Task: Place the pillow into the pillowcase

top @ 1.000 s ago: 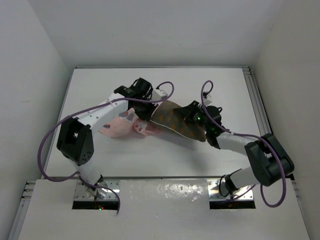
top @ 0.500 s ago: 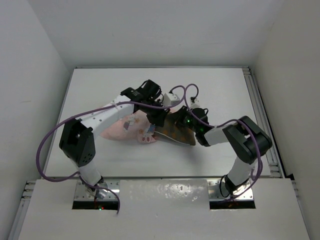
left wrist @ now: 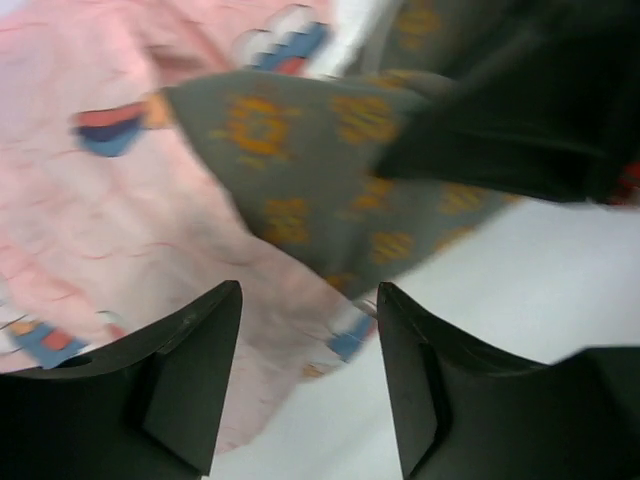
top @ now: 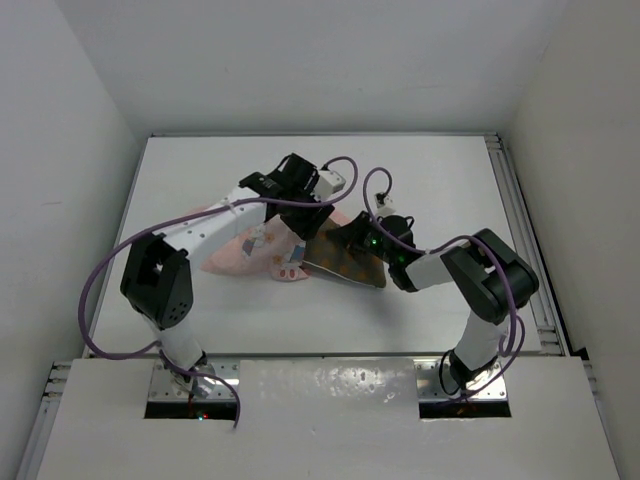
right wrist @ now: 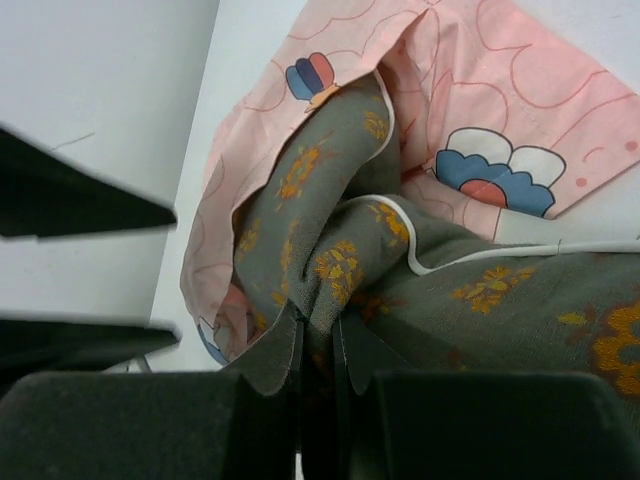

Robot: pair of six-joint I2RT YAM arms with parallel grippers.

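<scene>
1 pillow (right wrist: 330, 260) end hid in pillowcase (right wrist: 500, 80); R gripper (right wrist: 318, 338) pinching.

White arms (top: 212, 228), black joints (top: 155, 285), looping purple cables (top: 85, 305); green wrist light (top: 373, 241), apparently

surface: white table (top: 440, 180) | on it: pink pillowcase (top: 245, 255), left of centre | pillow (top: 345, 268) corner inside its mouth

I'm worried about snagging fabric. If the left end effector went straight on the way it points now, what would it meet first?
Most likely the lower edge of the pillow, with the pillowcase right beside it. The left end effector is open, and depth is unclear, so the pink cloth might come first.
</scene>
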